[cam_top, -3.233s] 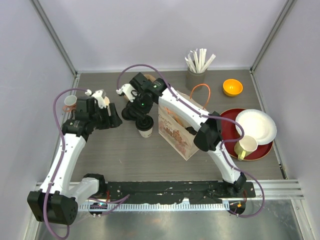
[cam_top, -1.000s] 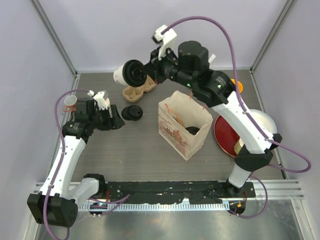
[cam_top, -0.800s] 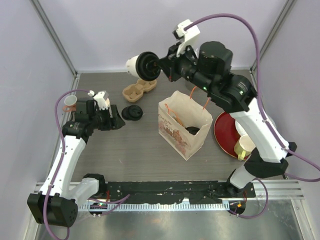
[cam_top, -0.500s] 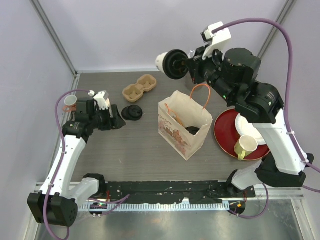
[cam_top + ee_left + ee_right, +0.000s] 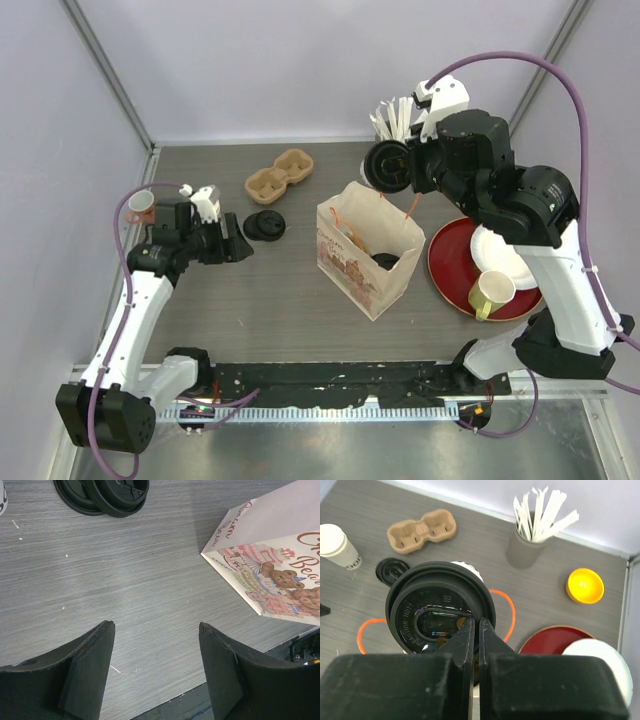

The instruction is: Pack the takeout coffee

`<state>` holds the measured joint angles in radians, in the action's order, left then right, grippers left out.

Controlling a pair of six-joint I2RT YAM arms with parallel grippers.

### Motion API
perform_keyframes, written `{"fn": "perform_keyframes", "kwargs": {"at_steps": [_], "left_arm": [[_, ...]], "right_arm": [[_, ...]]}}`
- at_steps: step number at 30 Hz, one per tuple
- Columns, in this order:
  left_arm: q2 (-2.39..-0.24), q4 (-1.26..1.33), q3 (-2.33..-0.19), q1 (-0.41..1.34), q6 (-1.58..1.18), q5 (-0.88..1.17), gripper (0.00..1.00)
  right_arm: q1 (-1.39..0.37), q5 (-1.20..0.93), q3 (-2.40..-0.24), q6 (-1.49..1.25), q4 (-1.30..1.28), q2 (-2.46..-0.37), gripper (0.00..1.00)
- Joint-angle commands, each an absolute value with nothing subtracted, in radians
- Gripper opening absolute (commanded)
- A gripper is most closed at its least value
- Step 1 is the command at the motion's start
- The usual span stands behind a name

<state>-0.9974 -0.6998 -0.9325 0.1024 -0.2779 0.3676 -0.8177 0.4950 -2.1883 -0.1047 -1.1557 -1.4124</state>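
Holding the takeout coffee (image 5: 383, 167) up in the air with the right end effector (image 5: 405, 166), above the open paper bag (image 5: 368, 255). From the top, only its round black lid to see, turned up toward the camera. From the right wrist, much closer: two fingers (image 5: 465, 640) pressed together, pinching the rim of that lid, with a little white of the cup peeking out behind and an orange bag handle (image 5: 504, 611) curving out on each side. Also only from the right wrist: an orange bowl (image 5: 585, 585), hidden behind the arm in the top view.

Hanging over the table (image 5: 125, 580) with the left end effector (image 5: 232, 245), left of the bag. Hard to tell its fingers from the top; from the left wrist, plainly wide apart with nothing between, just grey table below. Only there too: pink letters and teddy bears printed on the bag's side. Lying close by, in both those views: a small pile of black lids (image 5: 265, 227).

Only from the top: a yellow-green mug (image 5: 490, 293), sitting on a red plate (image 5: 445, 270) beside a white plate (image 5: 500, 255), right of the bag. At the back of the table: a brown cup tray (image 5: 280, 175) and a grey pot of white sticks (image 5: 524, 550). Far left, near the wall, well apart from the bag: a small cup (image 5: 140, 203).
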Motion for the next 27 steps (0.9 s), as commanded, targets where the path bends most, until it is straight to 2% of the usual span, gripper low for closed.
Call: {"fn": "perform_keyframes", "kwargs": {"at_steps": [1, 12, 27], "left_arm": [[-0.985, -0.666, -0.925, 0.097, -0.27, 0.394, 0.72], [-0.974, -0.669, -0.919, 0.097, -0.272, 0.397, 0.72], [-0.969, -0.67, -0.917, 0.097, -0.268, 0.408, 0.73]], "right_arm": [[-0.79, 0.465, -2.218, -0.178, -1.249, -1.402, 0.01], [-0.706, 0.259, -2.204, -0.21, -1.307, -1.471, 0.01], [-0.663, 0.183, -2.137, -0.202, -1.307, -1.502, 0.01]]}}
